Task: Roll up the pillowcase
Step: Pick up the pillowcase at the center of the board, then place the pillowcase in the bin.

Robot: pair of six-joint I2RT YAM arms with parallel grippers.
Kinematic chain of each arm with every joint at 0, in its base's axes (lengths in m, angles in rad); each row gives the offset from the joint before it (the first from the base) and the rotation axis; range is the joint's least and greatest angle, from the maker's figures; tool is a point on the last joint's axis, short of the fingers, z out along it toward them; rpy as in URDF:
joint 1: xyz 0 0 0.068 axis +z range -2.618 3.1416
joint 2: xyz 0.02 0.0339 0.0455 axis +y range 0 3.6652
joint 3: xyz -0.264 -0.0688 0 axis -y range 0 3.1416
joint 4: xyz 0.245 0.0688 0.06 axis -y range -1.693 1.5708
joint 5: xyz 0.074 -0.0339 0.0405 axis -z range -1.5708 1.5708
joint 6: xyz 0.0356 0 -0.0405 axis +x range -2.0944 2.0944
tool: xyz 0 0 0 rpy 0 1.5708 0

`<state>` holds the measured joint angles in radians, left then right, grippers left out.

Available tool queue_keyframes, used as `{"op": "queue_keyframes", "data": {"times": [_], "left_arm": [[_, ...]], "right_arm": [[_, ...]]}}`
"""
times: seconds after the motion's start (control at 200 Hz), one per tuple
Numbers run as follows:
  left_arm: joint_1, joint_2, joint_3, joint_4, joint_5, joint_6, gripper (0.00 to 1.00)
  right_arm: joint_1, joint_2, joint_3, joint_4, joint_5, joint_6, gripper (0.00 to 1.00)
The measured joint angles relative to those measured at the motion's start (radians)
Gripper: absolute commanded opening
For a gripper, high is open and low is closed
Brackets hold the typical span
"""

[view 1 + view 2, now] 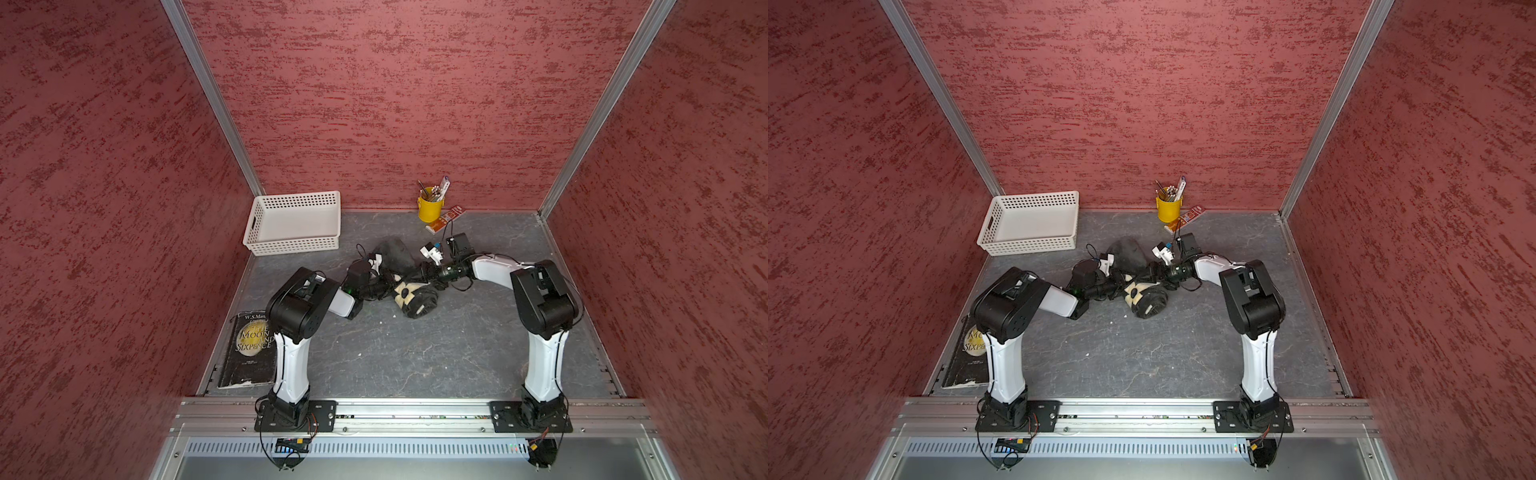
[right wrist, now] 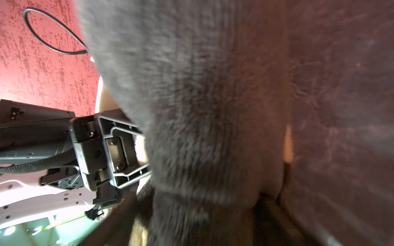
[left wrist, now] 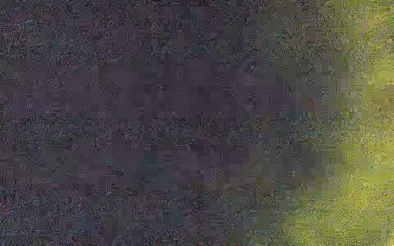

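Pillowcase (image 1: 419, 305), black plush with a cream flower motif showing, bunched into a partly rolled bundle on the grey table (image 1: 415, 353). In both top views we place it just right of the white basket (image 1: 291, 197) and a little nearer the arm bases, apart from the basket's wall. In the right wrist view its dark pile (image 2: 191, 106) fills most of the picture.

Containers: the white basket (image 1: 1034, 195) stands in the far left corner, and inside it we see only its plain white floor. A yellow cup (image 1: 430, 210), well to the right of the basket along the same back wall, stands upright and holds a bunch of pencils and pens (image 1: 434, 192). An orange card (image 1: 446, 218) lies just beside the cup, on the side away from the basket.

Grippers: the left gripper (image 1: 376, 266) sits against the bundle's end that faces the basket, and the right gripper (image 1: 431, 253) at the opposite end. The right jaws are opening wide, but we cannot tell how the left jaws stand: the top views are too small, the left wrist view is only dark noise, and cloth covers most of the right wrist view.

A black book (image 1: 249, 349) lies flat, nearer the bases than the basket, along the left wall
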<state>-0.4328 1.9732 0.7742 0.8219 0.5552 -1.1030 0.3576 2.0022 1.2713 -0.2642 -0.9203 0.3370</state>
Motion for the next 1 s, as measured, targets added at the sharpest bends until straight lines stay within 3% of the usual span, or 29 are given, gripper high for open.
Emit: {"op": "queue_keyframes", "data": {"times": [0.185,0.456,0.736,1.002], "left_arm": [[0.069,-0.185,-0.028,-0.119,0.001,0.001,0.27],[0.311,-0.403,0.038,-0.282,0.004,0.039,0.27],[0.541,-0.327,0.267,-0.340,-0.004,0.053,0.27],[0.617,-0.085,0.430,-0.271,-0.111,0.010,0.28]], "right_arm": [[0.005,-0.203,-0.009,-0.063,0.134,-0.042,0.98],[0.005,-0.435,-0.009,-0.098,0.298,-0.081,0.98],[0.010,-0.528,-0.047,-0.104,0.378,-0.079,0.99],[0.018,-0.577,-0.056,-0.127,0.418,-0.073,0.99]]}}
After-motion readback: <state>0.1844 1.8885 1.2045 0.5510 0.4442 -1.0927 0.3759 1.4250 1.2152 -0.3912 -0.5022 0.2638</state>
